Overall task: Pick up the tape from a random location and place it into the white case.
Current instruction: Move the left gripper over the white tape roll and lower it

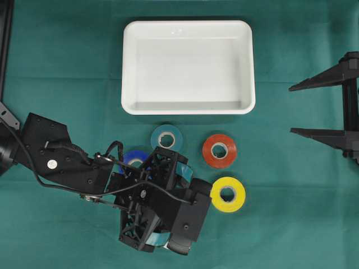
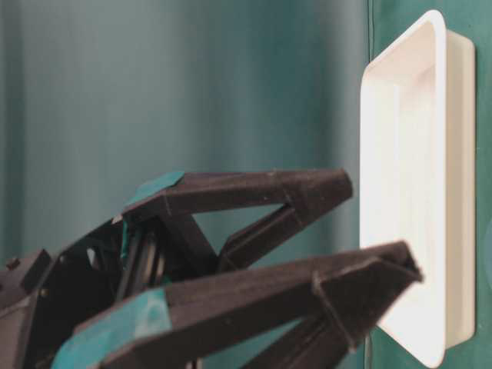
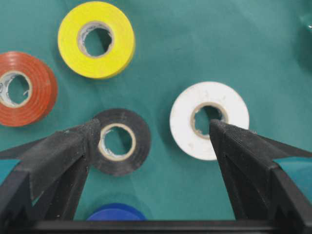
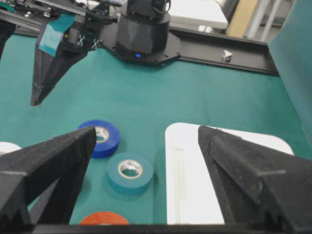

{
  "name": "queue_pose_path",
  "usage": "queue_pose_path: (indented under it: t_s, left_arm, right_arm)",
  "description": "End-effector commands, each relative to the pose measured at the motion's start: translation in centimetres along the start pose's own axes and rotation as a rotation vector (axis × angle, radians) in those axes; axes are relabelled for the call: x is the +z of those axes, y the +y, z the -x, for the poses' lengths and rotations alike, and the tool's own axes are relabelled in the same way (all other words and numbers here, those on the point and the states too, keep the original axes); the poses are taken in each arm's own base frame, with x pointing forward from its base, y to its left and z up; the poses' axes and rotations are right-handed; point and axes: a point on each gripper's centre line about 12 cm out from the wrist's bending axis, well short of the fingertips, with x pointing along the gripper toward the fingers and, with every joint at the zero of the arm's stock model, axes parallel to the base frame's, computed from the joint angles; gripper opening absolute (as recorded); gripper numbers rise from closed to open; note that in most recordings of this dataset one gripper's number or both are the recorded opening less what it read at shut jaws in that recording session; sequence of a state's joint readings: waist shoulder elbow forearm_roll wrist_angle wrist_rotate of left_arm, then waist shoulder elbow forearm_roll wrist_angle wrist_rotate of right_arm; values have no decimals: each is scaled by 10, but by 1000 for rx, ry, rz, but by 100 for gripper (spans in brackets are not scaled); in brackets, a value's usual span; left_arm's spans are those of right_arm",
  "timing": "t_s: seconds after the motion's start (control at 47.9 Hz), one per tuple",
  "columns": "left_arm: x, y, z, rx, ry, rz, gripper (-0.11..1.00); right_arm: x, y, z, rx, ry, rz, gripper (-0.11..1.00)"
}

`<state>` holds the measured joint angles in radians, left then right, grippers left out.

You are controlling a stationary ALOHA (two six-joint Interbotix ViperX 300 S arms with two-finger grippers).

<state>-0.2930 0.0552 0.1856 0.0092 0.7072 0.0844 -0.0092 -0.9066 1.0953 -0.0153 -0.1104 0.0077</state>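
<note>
Overhead view: the left gripper (image 1: 168, 210) and its arm cover the black roll and the white roll entirely and hide most of the blue roll (image 1: 133, 158); the right gripper (image 1: 325, 106) is cut by the right edge. Left wrist view: the blue roll (image 3: 116, 212) is cut by the lower edge, the red roll (image 3: 24, 88) by the left edge. Right wrist view: the red roll (image 4: 103, 218) is cut by the lower edge, the white roll (image 4: 7, 146) by the left edge. Table-level view: the white case (image 2: 438, 192) is near the right edge.

Both the left pincer (image 3: 153, 134) and right pincer (image 4: 146, 146) gape wide, empty.
</note>
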Motion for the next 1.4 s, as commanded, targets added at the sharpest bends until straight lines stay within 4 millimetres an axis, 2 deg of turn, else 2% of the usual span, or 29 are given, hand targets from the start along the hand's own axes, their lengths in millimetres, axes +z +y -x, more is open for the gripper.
queue_pose_path:
  t_s: [0.0,0.709,0.834,1.085,1.377]
  left_arm:
    - [10,-2,9,-1,-37,-4,98]
    - [4,-8,-5,-11,20,-23,98]
    - [2,-13,-7,-14,32,-91,98]
    - [6,-30,-7,-38,14,-340,98]
    - [7,-32,-8,-41,8,-387,98]
  right_arm:
    - [10,0,-2,-2,-25,0,91]
    - [10,0,-3,0,-17,5,91]
    - [11,0,-3,-2,-18,6,91]
    - [10,0,-3,0,-14,6,91]
    - [10,0,-3,-2,-14,5,91]
